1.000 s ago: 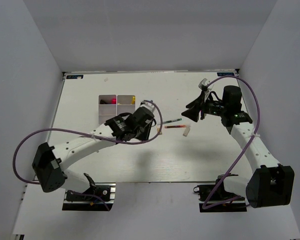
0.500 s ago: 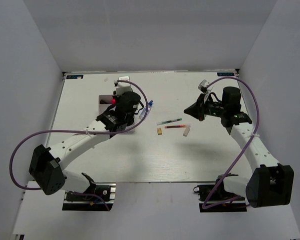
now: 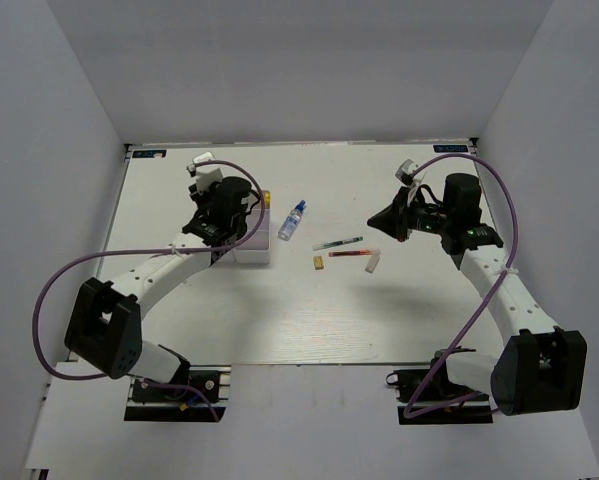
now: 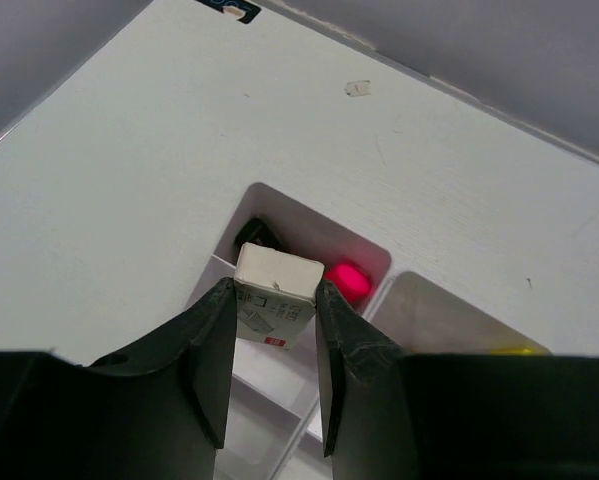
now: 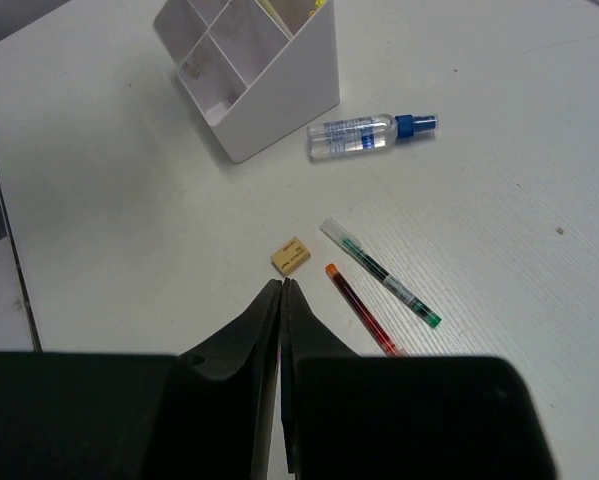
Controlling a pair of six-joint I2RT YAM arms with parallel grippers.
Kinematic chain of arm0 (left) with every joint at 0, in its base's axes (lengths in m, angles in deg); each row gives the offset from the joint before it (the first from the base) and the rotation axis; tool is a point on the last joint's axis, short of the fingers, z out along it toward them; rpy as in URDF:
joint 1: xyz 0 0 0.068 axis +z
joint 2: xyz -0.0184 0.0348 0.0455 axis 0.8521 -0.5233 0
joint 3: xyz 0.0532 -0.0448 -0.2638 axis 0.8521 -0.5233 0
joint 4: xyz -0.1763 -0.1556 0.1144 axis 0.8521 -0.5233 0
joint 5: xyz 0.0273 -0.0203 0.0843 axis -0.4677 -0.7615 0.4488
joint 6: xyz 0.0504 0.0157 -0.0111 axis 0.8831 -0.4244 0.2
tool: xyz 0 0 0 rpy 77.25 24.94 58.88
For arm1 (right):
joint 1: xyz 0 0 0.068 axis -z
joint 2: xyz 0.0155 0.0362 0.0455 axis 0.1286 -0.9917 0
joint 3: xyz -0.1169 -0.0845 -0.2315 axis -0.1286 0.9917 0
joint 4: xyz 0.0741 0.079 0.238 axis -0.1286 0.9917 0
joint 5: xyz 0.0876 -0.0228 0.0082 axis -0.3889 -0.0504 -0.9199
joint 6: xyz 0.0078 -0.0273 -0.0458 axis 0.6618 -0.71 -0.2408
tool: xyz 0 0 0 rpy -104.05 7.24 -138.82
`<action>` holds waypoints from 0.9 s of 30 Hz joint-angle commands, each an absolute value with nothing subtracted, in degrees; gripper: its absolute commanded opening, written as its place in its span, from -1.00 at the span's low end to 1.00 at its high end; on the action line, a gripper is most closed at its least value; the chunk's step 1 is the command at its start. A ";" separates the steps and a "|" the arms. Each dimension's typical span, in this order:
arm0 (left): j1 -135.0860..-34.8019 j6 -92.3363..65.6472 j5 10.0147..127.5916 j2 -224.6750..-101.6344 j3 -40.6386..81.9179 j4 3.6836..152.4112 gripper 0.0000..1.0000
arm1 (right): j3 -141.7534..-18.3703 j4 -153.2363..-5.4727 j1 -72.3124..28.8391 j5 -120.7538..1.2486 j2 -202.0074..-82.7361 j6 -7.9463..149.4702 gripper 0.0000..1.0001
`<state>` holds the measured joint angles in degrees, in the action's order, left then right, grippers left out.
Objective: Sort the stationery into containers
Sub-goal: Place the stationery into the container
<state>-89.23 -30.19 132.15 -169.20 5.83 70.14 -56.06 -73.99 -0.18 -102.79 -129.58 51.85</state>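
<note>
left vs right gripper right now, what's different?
Left gripper is clamped on a small white block; right gripper is shut on nothing. Left gripper hangs over the divided box; right gripper hangs over bare table near the red pen and small yellow piece. Shared: neither stands wide open.

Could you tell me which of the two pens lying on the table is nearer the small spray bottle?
The green pen: it lies between the spray bottle and the red pen, which sits on its other side.
</note>
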 commanded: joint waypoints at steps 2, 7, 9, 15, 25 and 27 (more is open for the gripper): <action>-86.23 -33.32 130.60 -170.36 5.51 71.46 -1.00 | -55.84 -75.29 0.10 -102.39 -129.58 51.55 -0.85; -84.03 -34.37 128.31 -172.91 4.46 71.99 -1.00 | -55.84 -75.12 0.18 -102.03 -129.76 51.47 -0.79; -83.41 -34.37 126.64 -173.71 4.46 71.99 -1.00 | -55.84 -75.12 0.18 -101.86 -129.76 51.55 -0.79; -83.41 -33.85 124.26 -174.32 3.76 72.60 -1.00 | -56.19 -75.20 0.18 -101.68 -130.64 51.38 -0.76; -82.35 -35.25 122.50 -174.77 3.75 69.89 -0.05 | -56.02 -74.59 0.18 -102.03 -130.90 51.03 -0.45; -82.35 -36.13 121.45 -173.28 3.75 68.22 0.38 | -56.28 -74.59 0.27 -102.38 -130.99 50.68 -0.28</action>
<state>-82.61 -34.60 122.93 -175.60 4.06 70.34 -56.06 -73.91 -0.07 -101.74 -130.87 51.50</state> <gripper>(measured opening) 0.657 0.339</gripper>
